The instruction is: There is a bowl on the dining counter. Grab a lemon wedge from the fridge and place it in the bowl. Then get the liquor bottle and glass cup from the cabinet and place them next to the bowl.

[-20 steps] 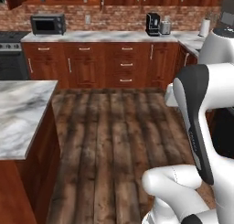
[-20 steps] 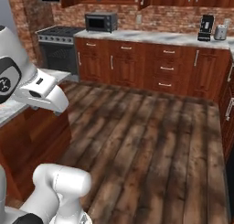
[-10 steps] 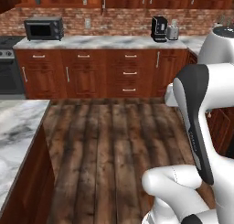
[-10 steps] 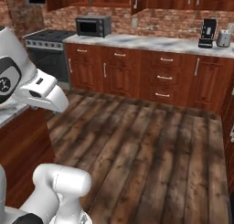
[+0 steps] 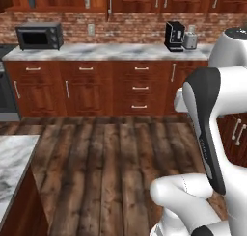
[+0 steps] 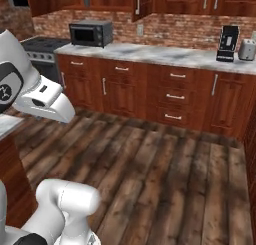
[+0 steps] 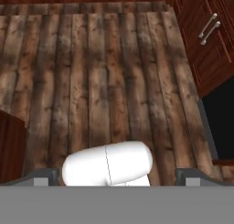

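Now the gripper (image 7: 117,175) hangs with its jaws spread wide and nothing between them, over dark plank floor (image 7: 105,72). At the lower left of the left base view juts a marble corner of the dining counter (image 5: 12,165); a microwave (image 5: 39,35) sits on the far counter

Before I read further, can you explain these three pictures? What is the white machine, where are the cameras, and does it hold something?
The white machine is a robot arm on a driving base, in a rendered kitchen. Two cameras sit on the base behind the arm, one to its left and one to its right; both look at the same wooden floor and the far counter. On that counter stand a microwave, a coffee machine and a toaster. The third camera rides on the hand and looks down along the pincer at the floor. The pincer is open and holds nothing.
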You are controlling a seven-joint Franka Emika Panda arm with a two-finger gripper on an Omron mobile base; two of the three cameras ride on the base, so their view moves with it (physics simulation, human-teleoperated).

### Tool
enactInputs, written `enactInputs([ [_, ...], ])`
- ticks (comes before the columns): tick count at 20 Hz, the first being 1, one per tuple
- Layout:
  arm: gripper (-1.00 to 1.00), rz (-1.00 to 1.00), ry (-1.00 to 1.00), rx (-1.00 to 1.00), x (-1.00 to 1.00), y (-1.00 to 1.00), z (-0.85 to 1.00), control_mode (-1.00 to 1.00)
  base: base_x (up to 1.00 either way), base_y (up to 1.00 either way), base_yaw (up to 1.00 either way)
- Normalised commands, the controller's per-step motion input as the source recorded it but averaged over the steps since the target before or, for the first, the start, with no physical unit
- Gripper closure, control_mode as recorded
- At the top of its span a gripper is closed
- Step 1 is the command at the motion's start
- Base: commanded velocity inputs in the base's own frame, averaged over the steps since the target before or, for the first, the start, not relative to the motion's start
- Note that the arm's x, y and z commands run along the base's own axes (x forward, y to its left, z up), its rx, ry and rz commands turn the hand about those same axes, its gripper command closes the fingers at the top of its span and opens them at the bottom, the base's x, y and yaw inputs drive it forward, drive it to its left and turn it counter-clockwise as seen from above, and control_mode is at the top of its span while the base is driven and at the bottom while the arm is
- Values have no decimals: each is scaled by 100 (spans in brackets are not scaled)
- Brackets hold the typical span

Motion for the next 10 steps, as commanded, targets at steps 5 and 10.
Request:
enactInputs([
  [5, -100, 0, 0, 0, 0, 0, 0, 100, 100, 0, 0],
  [10, -100, 0, 0, 0, 0, 0, 0, 100, 100, 0, 0],
])
